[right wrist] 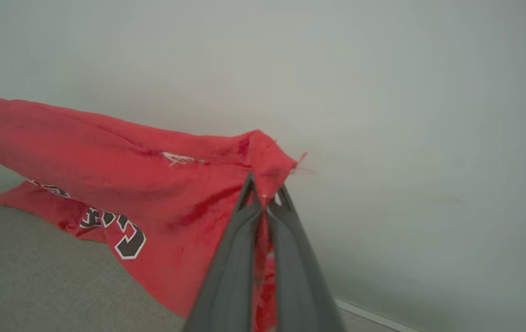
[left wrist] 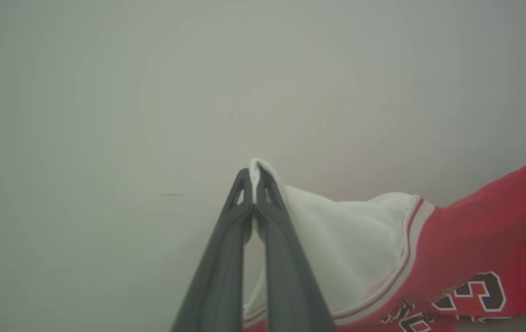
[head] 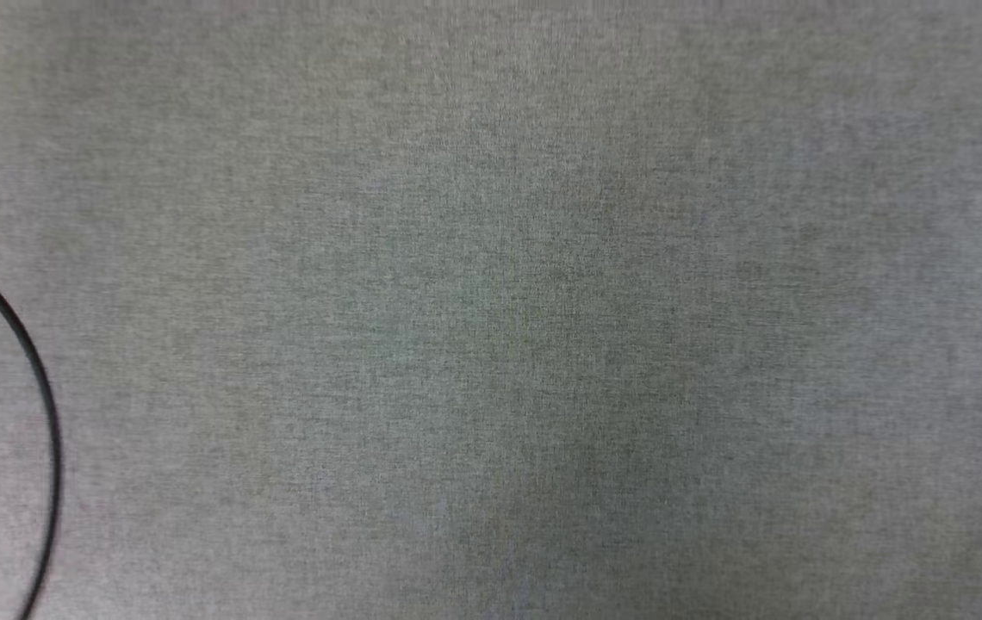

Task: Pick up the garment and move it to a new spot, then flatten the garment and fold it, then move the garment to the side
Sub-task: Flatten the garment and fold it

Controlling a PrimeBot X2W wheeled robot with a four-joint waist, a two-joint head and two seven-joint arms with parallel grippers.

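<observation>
The garment [left wrist: 484, 240] is a red jersey with a white sleeve [left wrist: 337, 240] and black white-edged print. In the left wrist view my left gripper [left wrist: 254, 184] is shut on the tip of that white sleeve, holding it up. In the right wrist view my right gripper [right wrist: 265, 191] is shut on a red corner of the garment [right wrist: 120, 170], which hangs stretched away to the left with its lower part resting on the grey surface [right wrist: 37, 286].
The head view looks down on a grey fabric-covered table [head: 491, 310], with a thin black cable [head: 34, 387] curving along its left edge. A pale wall [right wrist: 406, 115] stands behind the garment in both wrist views.
</observation>
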